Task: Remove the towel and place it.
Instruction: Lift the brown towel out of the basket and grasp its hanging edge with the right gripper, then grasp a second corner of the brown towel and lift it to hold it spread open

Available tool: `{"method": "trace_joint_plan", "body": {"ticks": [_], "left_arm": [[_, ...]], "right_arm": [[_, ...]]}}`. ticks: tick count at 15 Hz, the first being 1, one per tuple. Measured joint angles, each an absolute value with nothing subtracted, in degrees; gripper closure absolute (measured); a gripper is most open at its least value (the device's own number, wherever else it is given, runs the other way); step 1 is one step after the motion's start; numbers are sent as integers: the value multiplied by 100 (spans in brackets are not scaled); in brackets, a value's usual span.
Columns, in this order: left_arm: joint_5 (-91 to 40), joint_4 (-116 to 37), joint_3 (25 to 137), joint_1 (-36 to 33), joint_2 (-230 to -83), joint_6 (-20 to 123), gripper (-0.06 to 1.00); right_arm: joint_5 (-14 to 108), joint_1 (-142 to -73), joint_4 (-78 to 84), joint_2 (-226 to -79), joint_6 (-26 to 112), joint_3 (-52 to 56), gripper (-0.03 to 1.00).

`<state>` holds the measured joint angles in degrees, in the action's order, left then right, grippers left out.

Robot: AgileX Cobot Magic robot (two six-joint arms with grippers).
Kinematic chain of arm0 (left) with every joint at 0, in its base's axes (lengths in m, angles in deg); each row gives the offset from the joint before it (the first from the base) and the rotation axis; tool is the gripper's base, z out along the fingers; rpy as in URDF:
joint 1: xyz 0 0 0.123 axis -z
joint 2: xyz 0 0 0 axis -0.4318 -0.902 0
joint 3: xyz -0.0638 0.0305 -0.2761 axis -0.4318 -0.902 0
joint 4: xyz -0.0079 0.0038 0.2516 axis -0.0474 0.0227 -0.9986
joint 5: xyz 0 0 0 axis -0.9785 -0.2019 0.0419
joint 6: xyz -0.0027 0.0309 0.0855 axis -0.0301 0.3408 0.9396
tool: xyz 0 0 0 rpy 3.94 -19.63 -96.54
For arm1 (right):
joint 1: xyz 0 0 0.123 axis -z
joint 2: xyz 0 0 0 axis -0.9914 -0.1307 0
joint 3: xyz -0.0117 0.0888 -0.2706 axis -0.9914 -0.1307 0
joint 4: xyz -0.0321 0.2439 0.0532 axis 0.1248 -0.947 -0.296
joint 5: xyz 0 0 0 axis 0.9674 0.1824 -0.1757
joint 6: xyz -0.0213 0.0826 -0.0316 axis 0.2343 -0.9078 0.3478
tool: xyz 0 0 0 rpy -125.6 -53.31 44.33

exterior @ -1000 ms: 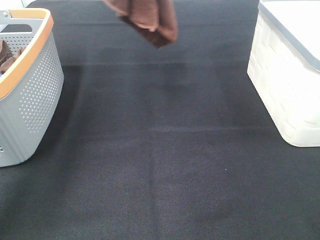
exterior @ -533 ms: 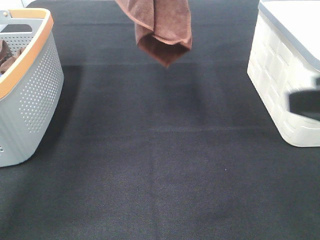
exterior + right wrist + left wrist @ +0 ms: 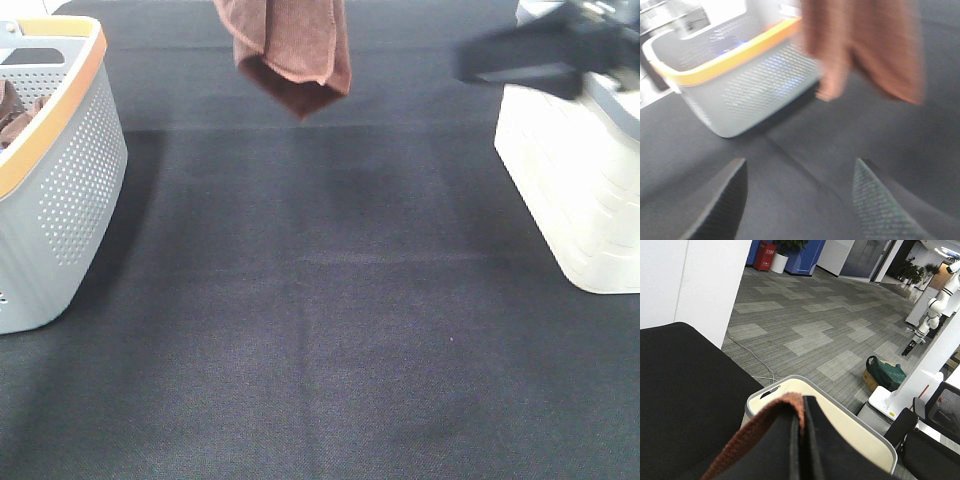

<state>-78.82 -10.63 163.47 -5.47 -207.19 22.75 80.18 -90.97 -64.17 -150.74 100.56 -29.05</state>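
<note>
One towel [image 3: 292,50] pinched in left end effector [image 3: 801,412], above wide mat [image 3: 320,320] between basket [image 3: 70,180] and bin [image 3: 560,200], right end effector [image 3: 799,195] spread

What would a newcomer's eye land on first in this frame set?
The towel first: it hangs bunched in mid-air at the top middle of the high view, above the black table cover, pinched in the left gripper. Next, the blurred right gripper, jaws open, faces the towel from near the white bin on the right. A grey basket with an orange rim stands at the left.
</note>
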Motion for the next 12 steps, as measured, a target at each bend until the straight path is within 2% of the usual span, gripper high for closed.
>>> {"method": "trace_joint_plan", "body": {"ticks": [2,4,12], "left_arm": [[-7882,-1063,16347,-547,-20719,2275,94],[-7882,-1063,16347,-547,-20719,2275,94],[-7882,-1034,16347,-547,-20719,2275,94]], "right_arm": [[7250,-9704,-6417,-15515,10028,-2504,38],[6534,-9962,-6423,-15922,9896,-2189,38],[6230,-10014,-6772,-17263,9879,-1387,38]]}}
